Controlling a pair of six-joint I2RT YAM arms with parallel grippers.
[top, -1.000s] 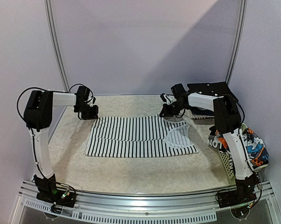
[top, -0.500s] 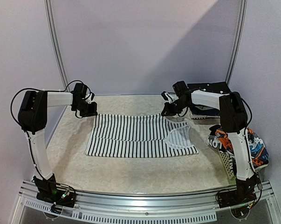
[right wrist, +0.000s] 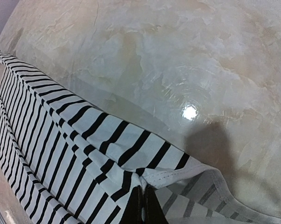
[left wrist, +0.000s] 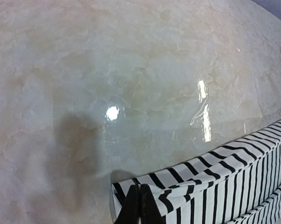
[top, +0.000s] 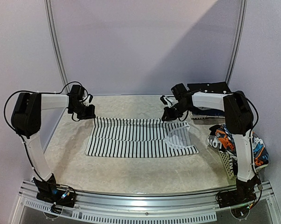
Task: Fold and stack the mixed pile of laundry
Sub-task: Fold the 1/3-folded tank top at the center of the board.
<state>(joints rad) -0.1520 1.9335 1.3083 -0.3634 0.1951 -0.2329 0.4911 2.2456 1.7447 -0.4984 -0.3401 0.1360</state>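
The striped garment (top: pixel 138 140) lies flat on the tabletop (top: pixel 131 172). The left pincer (top: pixel 87 113) pinches its far left corner and the right pincer (top: pixel 167 115) pinches its far edge, well left of the right corner. The printed garment (top: pixel 245 144) sits in the basket (top: pixel 227 163) at the right.

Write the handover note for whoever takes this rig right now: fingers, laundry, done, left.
Left gripper: fingers shut on the far left corner of the striped garment.
Right gripper: fingers shut on its far edge, well left of the right corner.
The striped garment lies spread on the table, far edge slightly raised between the arms; the printed garment sits in the basket at right.
Done: striped garment spread and gripped.
Left: fold it, then fold the printed garment and stack both.
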